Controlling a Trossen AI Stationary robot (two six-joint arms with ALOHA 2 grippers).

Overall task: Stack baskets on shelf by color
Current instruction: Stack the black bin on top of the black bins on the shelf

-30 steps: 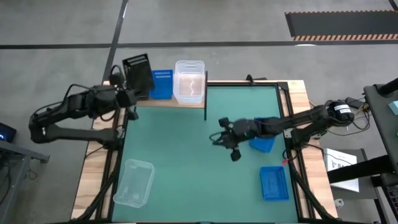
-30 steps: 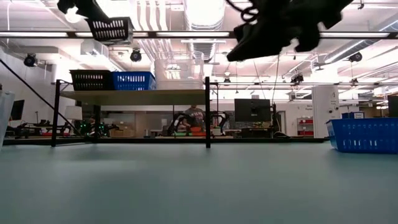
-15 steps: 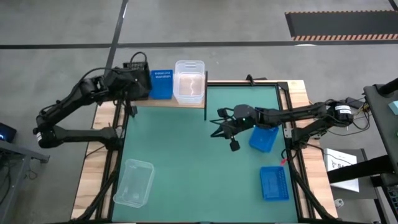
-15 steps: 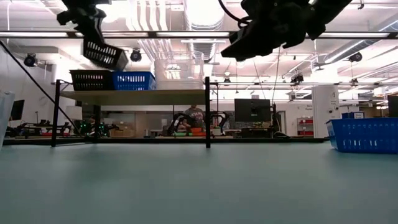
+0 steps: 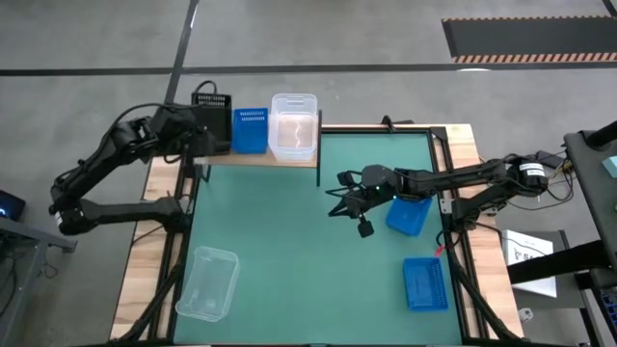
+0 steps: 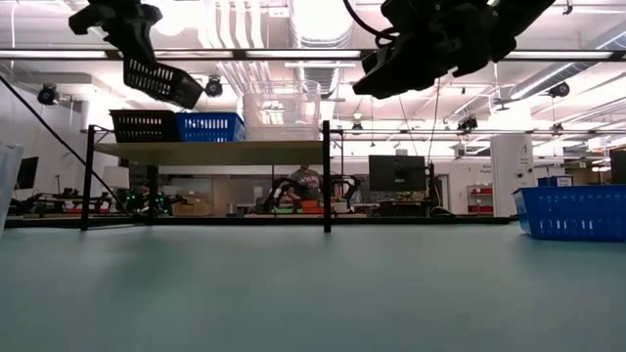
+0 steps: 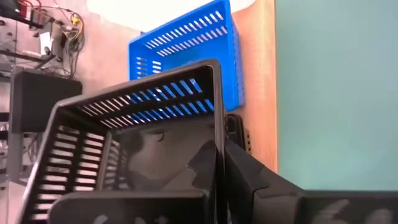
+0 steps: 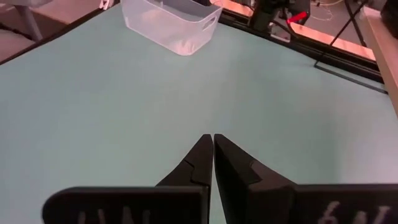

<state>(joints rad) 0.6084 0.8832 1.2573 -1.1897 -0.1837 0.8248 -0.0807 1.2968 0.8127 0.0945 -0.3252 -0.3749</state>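
Note:
My left gripper (image 5: 201, 131) is shut on a black mesh basket (image 6: 162, 81), which is tilted in the air above another black basket (image 6: 142, 125) on the wooden shelf (image 5: 262, 156). A blue basket (image 5: 251, 129) and a clear basket (image 5: 294, 126) stand next to it on the shelf. My right gripper (image 5: 353, 204) is shut and empty above the green mat, beside a blue basket (image 5: 409, 216). A second blue basket (image 5: 424, 283) and a clear basket (image 5: 207, 282) lie on the mat. My left gripper pinches one wall of the black basket at its rim (image 7: 216, 119), one finger inside the basket and one outside. The basket is lifted clear and tilted, its open side turned partly toward the gripper. It hangs just above the black basket on the shelf.
The shelf stands on thin black posts (image 6: 327, 176) at the mat's far left corner. The blue basket (image 6: 573, 211) nearest the low camera stands at the right. The clear basket (image 8: 171, 22) on the mat shows ahead of my right gripper. Wooden table edges frame the mat.
My left gripper has carried the black basket down toward the black basket on the shelf and tipped it from level to slanted. My right gripper has moved a little toward the table's far edge and stayed shut.

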